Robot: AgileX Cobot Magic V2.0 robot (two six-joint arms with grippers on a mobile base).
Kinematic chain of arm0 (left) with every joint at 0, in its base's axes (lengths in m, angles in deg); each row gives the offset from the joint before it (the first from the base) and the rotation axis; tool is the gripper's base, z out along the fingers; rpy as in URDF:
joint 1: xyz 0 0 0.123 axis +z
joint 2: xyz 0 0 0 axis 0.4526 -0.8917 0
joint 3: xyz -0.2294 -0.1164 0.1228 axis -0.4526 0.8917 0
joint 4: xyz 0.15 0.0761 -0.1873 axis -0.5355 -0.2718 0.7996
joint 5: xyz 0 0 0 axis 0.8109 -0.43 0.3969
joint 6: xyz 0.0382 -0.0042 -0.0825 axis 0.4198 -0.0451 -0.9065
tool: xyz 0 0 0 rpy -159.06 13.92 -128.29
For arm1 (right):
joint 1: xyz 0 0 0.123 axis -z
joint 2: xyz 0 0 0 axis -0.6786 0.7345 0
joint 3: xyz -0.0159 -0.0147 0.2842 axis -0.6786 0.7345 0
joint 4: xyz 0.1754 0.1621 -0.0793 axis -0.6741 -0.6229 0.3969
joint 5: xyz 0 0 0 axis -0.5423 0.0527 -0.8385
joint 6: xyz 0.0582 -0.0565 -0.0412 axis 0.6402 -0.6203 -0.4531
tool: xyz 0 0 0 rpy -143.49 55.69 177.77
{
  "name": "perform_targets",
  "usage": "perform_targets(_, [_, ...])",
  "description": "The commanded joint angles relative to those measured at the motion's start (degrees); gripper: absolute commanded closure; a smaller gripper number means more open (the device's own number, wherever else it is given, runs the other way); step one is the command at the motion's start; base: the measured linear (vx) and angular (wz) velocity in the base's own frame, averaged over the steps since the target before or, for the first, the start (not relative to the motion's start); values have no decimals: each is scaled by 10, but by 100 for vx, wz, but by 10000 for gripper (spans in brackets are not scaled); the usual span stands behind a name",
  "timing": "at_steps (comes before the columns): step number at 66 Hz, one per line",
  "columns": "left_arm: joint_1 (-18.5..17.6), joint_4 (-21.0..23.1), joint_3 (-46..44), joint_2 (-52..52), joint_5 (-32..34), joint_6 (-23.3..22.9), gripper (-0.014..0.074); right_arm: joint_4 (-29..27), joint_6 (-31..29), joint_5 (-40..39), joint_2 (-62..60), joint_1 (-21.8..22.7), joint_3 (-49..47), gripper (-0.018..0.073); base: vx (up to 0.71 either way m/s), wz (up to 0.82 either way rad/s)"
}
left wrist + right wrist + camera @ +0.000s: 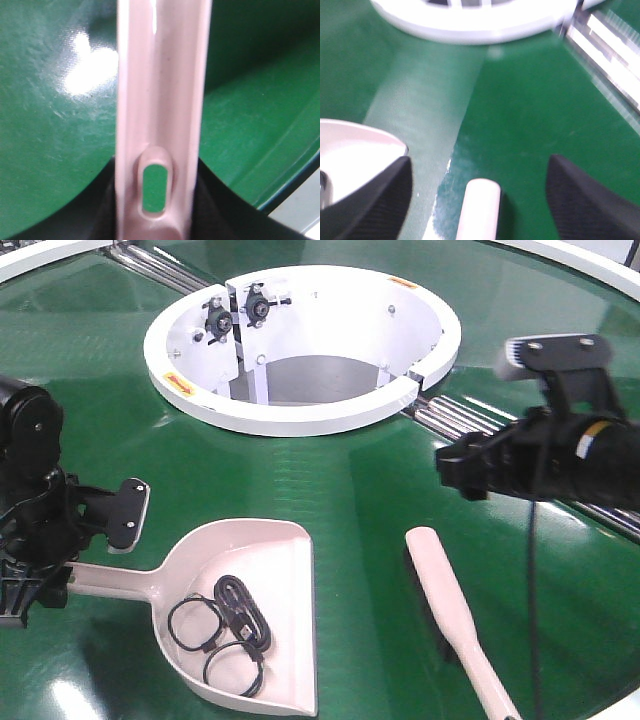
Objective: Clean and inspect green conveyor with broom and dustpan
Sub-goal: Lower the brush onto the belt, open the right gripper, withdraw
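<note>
The pale pink dustpan point(250, 570) lies on the green conveyor point(360, 480), its handle point(160, 100) pointing left. My left gripper point(45, 585) is shut on the slotted end of that handle, and dark fingers point(102, 205) press on both of its sides. A coiled black cable point(235, 625) rests inside the pan. The broom point(450, 605) lies flat on the belt to the right of the pan, bristles down. My right gripper point(455, 468) hovers open above the broom's far end point(480, 210), which shows between the wide-apart fingers. The pan's rim point(350, 150) sits at the left.
The white ring hub point(300, 415) with bearing brackets inside stands behind the tools. Steel rollers point(450, 420) run from it toward the right under my right arm. A white outer rim point(590, 255) borders the belt at the back.
</note>
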Motion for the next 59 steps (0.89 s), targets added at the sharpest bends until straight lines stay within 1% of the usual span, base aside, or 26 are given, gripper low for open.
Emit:
perform_targets(1, [-5, 12, -16, 25, -16, -3, 619, 2, -12, -91, -74, 1, 35, 174, 0, 0])
perform_targets(9, [-5, 12, -16, 25, -16, -3, 619, 2, -14, -110, -131, 1, 84, 351, 0, 0])
perform_targets(16, [-5, 12, -16, 25, -16, -3, 619, 2, -14, -107, -169, 1, 104, 543, 0, 0])
perform_targets(18, [-5, 12, -16, 25, -16, -3, 619, 2, -14, -96, -177, 1, 104, 576, 0, 0])
perform_targets(31, [-5, 12, -16, 25, -16, -3, 619, 0, -13, -95, -207, 1, 104, 569, 0, 0])
perform_targets(59, [-5, 12, -16, 25, -16, -3, 619, 0, -13, -102, -207, 1, 104, 569, 0, 0])
